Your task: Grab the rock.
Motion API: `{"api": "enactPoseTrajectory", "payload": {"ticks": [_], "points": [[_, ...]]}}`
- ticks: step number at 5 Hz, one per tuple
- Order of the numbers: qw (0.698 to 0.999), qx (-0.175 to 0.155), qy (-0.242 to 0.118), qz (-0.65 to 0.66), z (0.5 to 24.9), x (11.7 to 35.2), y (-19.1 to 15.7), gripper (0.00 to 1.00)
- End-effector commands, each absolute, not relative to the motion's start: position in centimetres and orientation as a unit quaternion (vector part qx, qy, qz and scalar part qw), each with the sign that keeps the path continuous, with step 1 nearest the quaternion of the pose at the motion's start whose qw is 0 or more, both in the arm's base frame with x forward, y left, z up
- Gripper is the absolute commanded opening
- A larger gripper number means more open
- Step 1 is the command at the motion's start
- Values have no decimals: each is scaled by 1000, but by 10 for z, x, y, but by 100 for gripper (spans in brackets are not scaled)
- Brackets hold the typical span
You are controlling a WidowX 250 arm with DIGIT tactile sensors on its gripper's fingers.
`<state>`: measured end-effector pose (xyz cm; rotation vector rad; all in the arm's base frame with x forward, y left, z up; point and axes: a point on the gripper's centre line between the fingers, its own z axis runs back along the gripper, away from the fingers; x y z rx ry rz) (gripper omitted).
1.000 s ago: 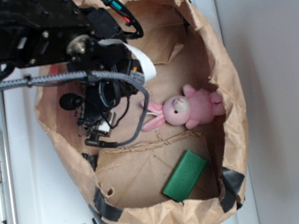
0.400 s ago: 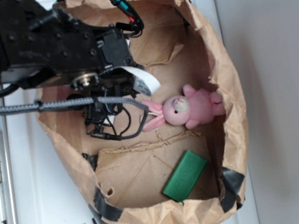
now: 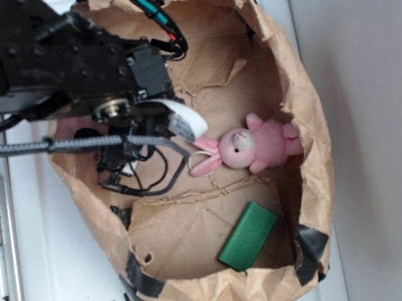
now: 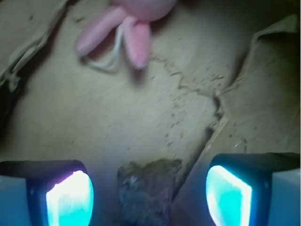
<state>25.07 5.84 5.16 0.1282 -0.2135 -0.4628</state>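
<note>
Gripper (image 4: 148, 195) has descended beside the pink bunny (image 3: 255, 146) since a second ago; jaws apart, straddling the rock (image 4: 146, 188) on the bag floor; not yet clamped, closing looks next.

**Open floor around the rock, walls close on the arm's side**

In the wrist view the gripper (image 4: 148, 193) stands spread, one finger on each side of the rock (image 4: 146, 188), with bare brown paper showing in both gaps. Nothing lies between either finger and the stone.

Ahead of the rock the bag floor is free up to the ears of the pink bunny (image 3: 248, 147), which lies well apart from it. A raised paper crease (image 4: 214, 120) runs across the floor on the right.

The paper bag (image 3: 303, 88) rings everything; its crumpled wall stands near the arm (image 3: 68, 71). The green block (image 3: 248, 236) lies well away, by the taped edge.
</note>
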Motion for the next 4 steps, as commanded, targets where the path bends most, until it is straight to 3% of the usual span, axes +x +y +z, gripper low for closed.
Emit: {"api": "enactPoseTrajectory", "payload": {"ticks": [1,4], "points": [[961,39,-125,-242,86,247,62,100],[964,60,-117,-233,88,253,71,100]]}}
